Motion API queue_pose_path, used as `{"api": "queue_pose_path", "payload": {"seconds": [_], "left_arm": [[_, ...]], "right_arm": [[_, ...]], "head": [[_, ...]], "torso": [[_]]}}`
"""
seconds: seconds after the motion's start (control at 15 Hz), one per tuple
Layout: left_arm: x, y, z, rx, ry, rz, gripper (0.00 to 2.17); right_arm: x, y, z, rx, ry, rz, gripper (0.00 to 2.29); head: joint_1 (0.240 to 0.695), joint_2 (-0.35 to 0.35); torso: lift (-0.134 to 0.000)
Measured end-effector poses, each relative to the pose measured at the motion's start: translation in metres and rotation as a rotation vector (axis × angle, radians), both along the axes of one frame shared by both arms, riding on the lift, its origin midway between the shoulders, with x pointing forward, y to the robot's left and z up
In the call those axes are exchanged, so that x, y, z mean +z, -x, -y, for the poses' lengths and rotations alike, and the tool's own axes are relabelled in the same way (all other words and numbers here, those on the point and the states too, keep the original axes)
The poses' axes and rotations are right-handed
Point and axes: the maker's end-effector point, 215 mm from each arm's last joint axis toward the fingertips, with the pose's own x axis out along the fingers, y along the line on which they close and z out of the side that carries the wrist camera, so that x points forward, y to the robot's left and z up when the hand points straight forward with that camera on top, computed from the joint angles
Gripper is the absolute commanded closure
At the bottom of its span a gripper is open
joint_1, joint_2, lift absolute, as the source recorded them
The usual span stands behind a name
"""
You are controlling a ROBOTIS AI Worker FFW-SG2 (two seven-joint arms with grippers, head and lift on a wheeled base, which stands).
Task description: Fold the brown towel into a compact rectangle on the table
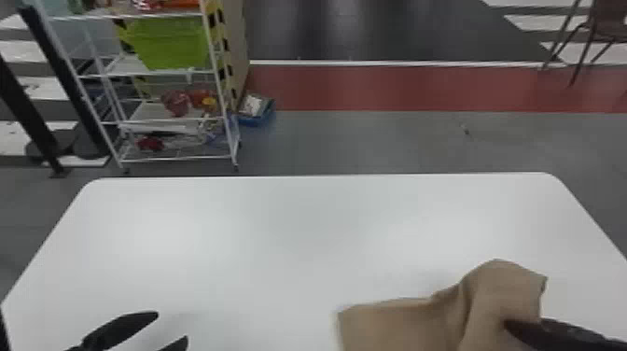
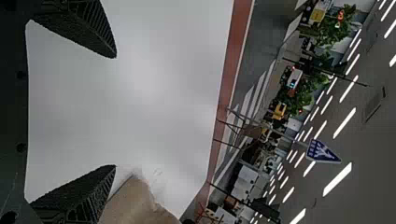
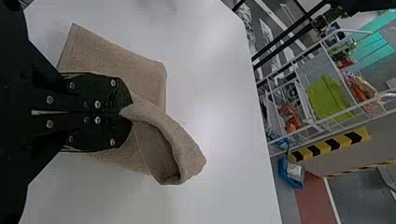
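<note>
One claw (image 1: 513,325), the right, points leftward, pinching towel (image 1: 401,323).

Your towel (image 1: 396,322) is plain sandy brown, no print, darker inside the fold. You have a plain white counter (image 1: 280,233) under it. Your left tool (image 1: 172,327) and right tool (image 1: 511,326) are black, the right with silvery screw heads. Beyond, you see a lime-green crate (image 1: 172,44), a white rack (image 1: 158,111), a yellow strip (image 3: 329,143) blocked with black, a grey floor (image 1: 373,140) banded dull red, and a blue bin (image 1: 256,121).
</note>
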Motion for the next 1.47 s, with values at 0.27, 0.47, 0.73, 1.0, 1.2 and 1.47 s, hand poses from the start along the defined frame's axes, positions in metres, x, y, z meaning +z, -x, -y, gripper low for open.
{"api": "queue_pose_path", "payload": {"seconds": [0.27, 0.47, 0.73, 1.0, 1.2, 1.47], "left_arm": [[0.002, -0.003, 0.005, -0.008, 0.001, 0.002, 0.03], [0.003, -0.003, 0.01, -0.017, 0.003, -0.001, 0.03], [0.002, -0.005, 0.013, -0.015, -0.002, -0.003, 0.03], [0.003, -0.007, 0.009, -0.005, -0.011, 0.002, 0.03], [0.002, -0.008, 0.008, -0.003, -0.01, 0.006, 0.03], [0.0, -0.011, 0.006, 0.0, -0.005, 0.008, 0.03]], "right_arm": [[-0.001, 0.018, 0.03, 0.015, 0.085, -0.013, 1.85], [0.002, 0.014, 0.032, 0.066, 0.138, 0.017, 1.86], [-0.003, 0.013, 0.007, 0.209, 0.184, 0.021, 1.86], [-0.017, 0.029, -0.028, 0.389, 0.228, -0.003, 1.86], [-0.023, 0.035, -0.045, 0.447, 0.249, -0.009, 1.85], [-0.037, 0.013, -0.055, 0.406, 0.26, -0.012, 1.84]], "head": [[0.695, -0.093], [0.695, -0.109], [0.695, -0.08], [0.695, -0.003], [0.695, 0.039], [0.695, 0.053]], "torso": [[-0.122], [-0.122], [-0.122], [-0.122], [-0.122], [-0.122]]}}
